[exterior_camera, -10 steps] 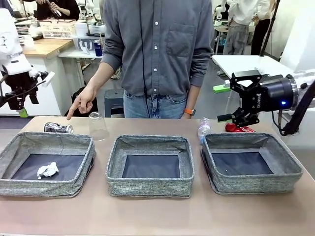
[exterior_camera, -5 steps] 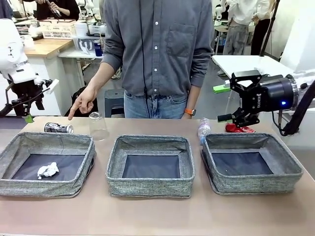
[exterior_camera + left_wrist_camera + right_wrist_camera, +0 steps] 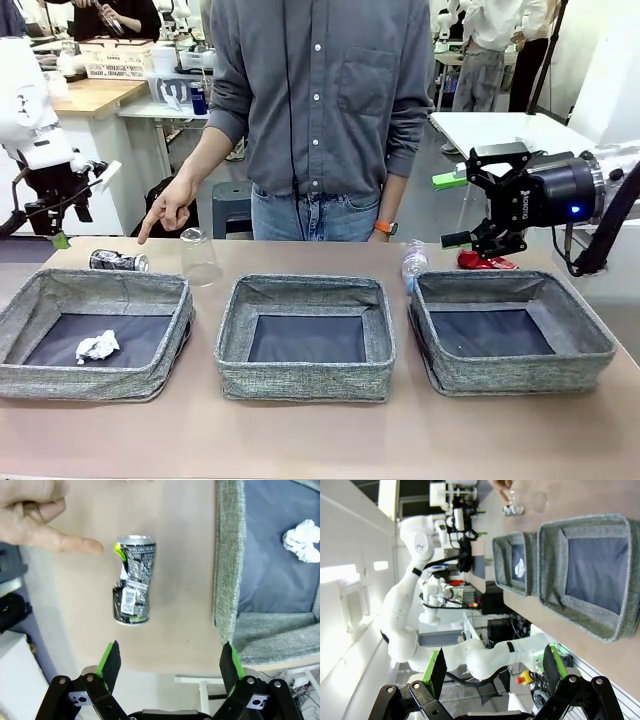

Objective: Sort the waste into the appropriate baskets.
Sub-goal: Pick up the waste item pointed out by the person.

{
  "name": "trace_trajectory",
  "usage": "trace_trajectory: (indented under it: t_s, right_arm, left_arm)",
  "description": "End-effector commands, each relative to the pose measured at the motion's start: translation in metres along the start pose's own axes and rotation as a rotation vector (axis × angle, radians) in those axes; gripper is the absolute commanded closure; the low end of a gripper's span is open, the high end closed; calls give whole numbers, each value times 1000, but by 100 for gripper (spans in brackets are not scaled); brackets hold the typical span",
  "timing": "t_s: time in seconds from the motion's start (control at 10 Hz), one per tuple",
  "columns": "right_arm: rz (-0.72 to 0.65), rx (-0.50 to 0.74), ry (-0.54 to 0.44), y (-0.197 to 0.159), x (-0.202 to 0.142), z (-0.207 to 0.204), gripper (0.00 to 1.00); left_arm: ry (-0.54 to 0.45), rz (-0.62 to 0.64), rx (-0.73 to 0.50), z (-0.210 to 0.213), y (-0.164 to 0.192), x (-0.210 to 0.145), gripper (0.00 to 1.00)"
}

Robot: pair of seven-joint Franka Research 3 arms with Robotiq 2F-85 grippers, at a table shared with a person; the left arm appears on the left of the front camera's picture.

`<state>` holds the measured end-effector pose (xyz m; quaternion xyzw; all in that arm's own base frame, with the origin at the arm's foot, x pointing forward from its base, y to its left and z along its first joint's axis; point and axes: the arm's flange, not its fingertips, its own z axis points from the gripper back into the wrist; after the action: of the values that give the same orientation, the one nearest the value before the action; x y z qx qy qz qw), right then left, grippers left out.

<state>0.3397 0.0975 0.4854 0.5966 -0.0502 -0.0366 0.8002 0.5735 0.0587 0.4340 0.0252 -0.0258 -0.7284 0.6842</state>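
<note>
left basket [image 3: 90, 383]: low, grey woven fabric, dark flat bottom; stands on the bench [image 3: 320, 440].
middle basket [image 3: 305, 382]: same kind, between the other two.
right basket [image 3: 520, 372]: same kind.
tissue [image 3: 97, 347]: white, crumpled, lies inside the left basket.
dark can [image 3: 118, 261]: dented, on its side just behind the left basket.
plastic cup [image 3: 200, 257]: clear, upside down, beside the dark can.
water bottle [image 3: 414, 263]: clear, at the right basket's far left corner.
red can [image 3: 485, 261]: crushed, behind the right basket.

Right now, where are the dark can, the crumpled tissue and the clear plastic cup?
dark can [image 3: 133, 580]: left wrist view, on its printed side wall.
crumpled tissue [image 3: 97, 346]: front view, on the middle of the wad.
clear plastic cup [image 3: 199, 256]: front view, on its clear side wall.
</note>
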Motion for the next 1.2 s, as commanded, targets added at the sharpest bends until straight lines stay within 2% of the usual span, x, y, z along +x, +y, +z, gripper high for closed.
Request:
trace_trajectory:
  t_s: [0.0,0.4,0.6,1.1]
  right_arm:
    - [-14,26,-6,4,1,-1,0]
    - [-14,26,-6,4,1,-1,0]
    - [-14,26,-6,4,1,-1,0]
    - [-14,26,-6,4,1,-1,0]
  left_arm:
    - [-69,-33,14,-8,16,-1,0]
    - [-104,40,-9,-36,39,-15,0]
    - [-108,68,20,-45,50,-20,0]
    - [-33,66,59,-60,61,-27,0]
